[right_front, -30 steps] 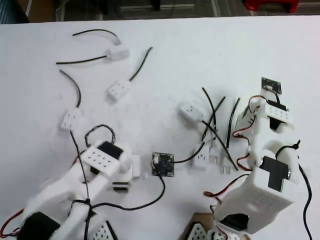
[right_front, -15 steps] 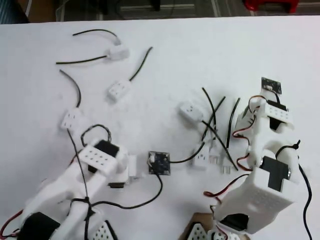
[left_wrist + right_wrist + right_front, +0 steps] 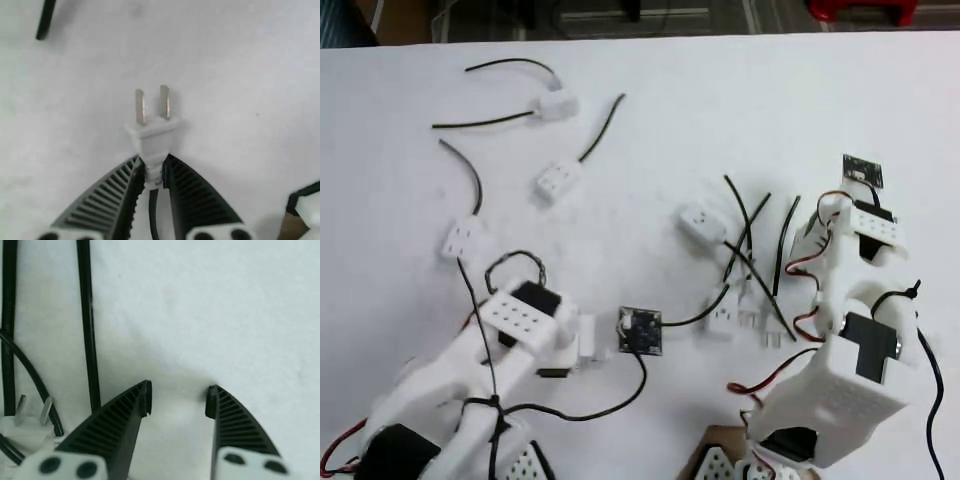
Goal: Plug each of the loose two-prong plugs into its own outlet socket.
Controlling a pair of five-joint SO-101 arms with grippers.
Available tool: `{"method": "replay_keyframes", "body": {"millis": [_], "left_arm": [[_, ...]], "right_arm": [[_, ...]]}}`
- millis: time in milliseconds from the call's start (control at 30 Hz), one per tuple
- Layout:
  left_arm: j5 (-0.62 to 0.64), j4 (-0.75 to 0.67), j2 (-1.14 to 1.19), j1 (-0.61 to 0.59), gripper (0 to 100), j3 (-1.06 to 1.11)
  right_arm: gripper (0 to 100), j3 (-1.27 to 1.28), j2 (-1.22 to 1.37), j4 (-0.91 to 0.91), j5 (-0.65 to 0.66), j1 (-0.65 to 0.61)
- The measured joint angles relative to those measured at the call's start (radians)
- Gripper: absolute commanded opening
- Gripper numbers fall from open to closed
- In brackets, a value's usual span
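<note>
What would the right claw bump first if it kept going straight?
Probably just the bare table; the black cord lies to one side of the open right gripper. Depth is unclear.

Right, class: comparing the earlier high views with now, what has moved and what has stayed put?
The left arm, whose end effector is shut on a two-prong plug, shifted slightly leftward in the high view, its camera board going with it. No grasp or release is visible. The right arm, the outlet sockets and the loose cords stayed put.
</note>
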Motion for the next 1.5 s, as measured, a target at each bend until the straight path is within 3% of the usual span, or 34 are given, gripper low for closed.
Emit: {"method": "replay_keyframes", "body": {"millis": [200,267,700,933,1133,1300,1500], "left_arm": [[0.000,0.005,0.000,0.002,27,0.000],[0.000,0.020,0.000,0.008,29,0.000],[0.000,0.025,-0.002,0.149,24,0.000],[0.157,-0.051,-0.002,0.176,19,-0.020],[0.181,-0.051,-0.002,0.270,9,-0.020],[0.181,-0.017,-0.002,0.276,3,-0.020],[0.181,-0.017,-0.002,0.276,2,-0.020]], "right_arm": [[21.2,0.000,0.000,0.000,0.000,0.000],[21.2,0.000,0.000,0.000,0.000,0.000],[21.2,0.000,0.000,0.000,0.000,0.000],[21.2,0.000,0.000,0.000,0.000,0.000],[21.2,0.000,0.000,0.000,0.000,0.000],[21.2,0.000,0.000,0.000,0.000,0.000],[21.2,0.000,0.000,0.000,0.000,0.000]]}}
